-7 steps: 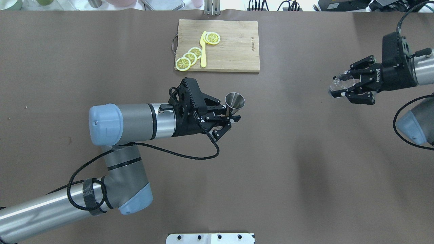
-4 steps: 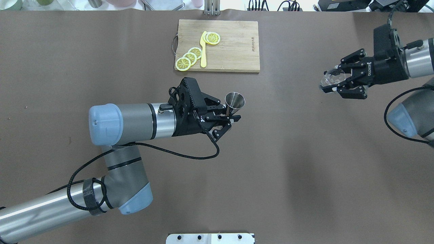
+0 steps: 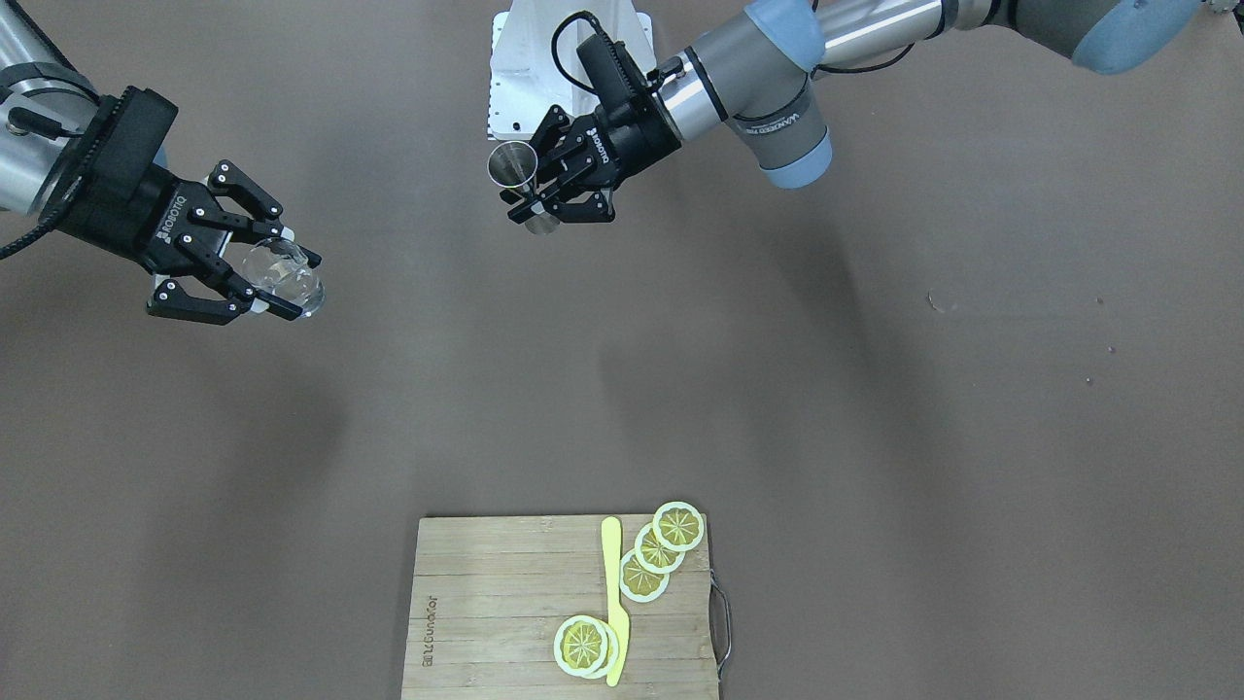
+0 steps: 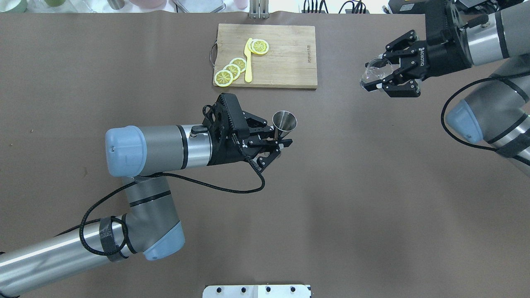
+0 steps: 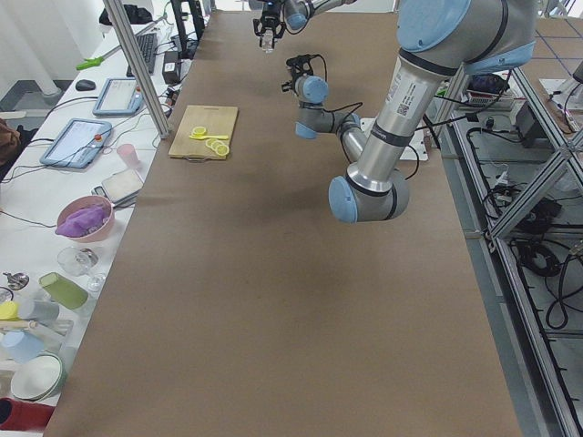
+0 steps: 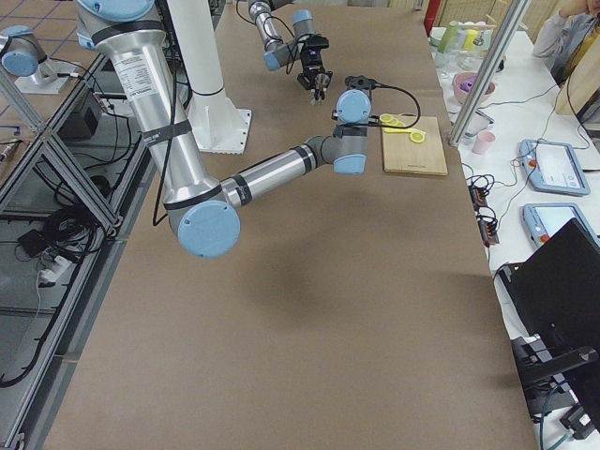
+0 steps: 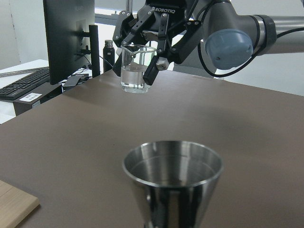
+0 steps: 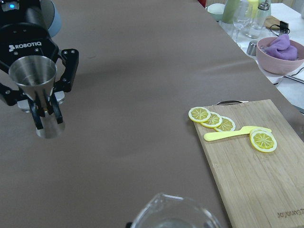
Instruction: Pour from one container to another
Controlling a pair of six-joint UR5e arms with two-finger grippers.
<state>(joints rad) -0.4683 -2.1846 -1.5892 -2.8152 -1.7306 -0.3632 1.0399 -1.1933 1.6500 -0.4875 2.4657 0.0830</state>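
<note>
1. Brown matte covering spreads over the long table [image 4: 372, 186], with monitors and clutter along its far edge.
2. At the far edge lies a rectangular wooden cutting board [image 4: 290, 62] carrying yellow lemon slices [image 4: 223, 78] and a yellow plastic knife [image 4: 248, 62].
3. Near the table's middle, the left gripper [image 4: 278, 140] pinches the small grey stainless-steel hourglass jigger [image 4: 285, 121] at its narrow waist.
4. The jigger stands upright, wide cone mouth up, its brushed inside shiny in the left wrist view.
5. Out to the robot's right, the right gripper [image 4: 374, 76] clamps the small clear glass cup with a pinched pouring lip [image 4: 371, 70] between its fingers.
6. In the left wrist view the cup is upright, transparent, with what looks like clear liquid in its lower part.
7. Cup and jigger are well apart.
</note>
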